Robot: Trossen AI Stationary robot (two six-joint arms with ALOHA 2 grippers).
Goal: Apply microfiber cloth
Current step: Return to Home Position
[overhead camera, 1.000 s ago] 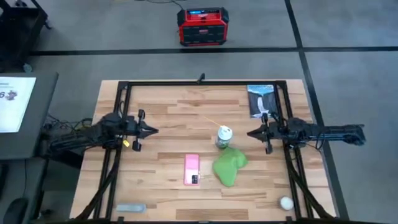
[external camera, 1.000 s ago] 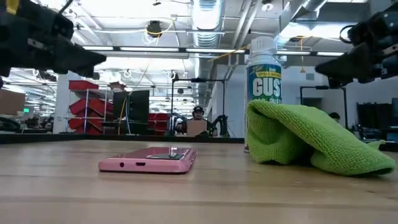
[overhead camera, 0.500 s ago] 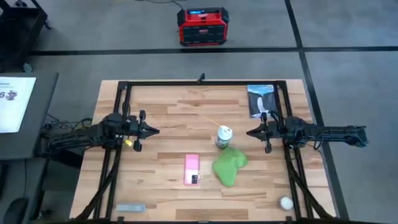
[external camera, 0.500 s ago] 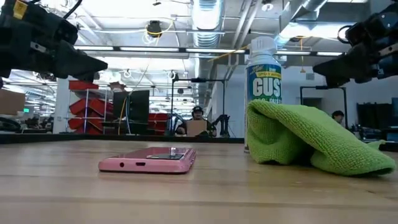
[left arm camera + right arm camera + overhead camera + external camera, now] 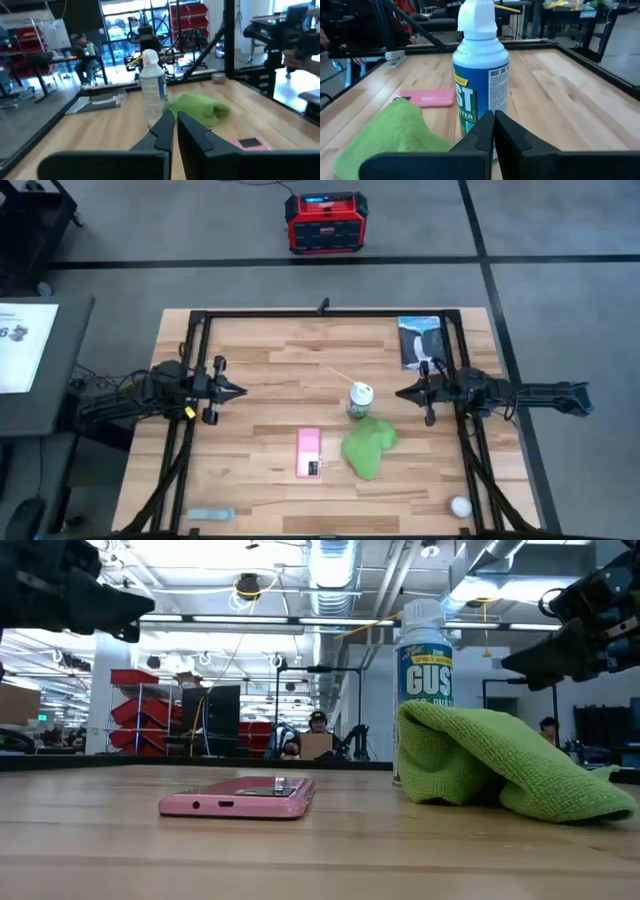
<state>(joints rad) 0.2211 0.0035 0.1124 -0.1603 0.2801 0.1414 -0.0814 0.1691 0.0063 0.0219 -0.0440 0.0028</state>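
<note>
At the table's (image 5: 270, 350) right side, the right gripper (image 5: 399, 393) is closed on nothing. Ahead of it the spray can (image 5: 360, 400) is set, with the microfiber cloth (image 5: 368, 446) heaped just beside it. The left gripper (image 5: 238, 391), opposite, is likewise closed.

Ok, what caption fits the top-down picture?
Cloth lies beside the phone and can; left gripper and right gripper hover shut at the sides.
</note>
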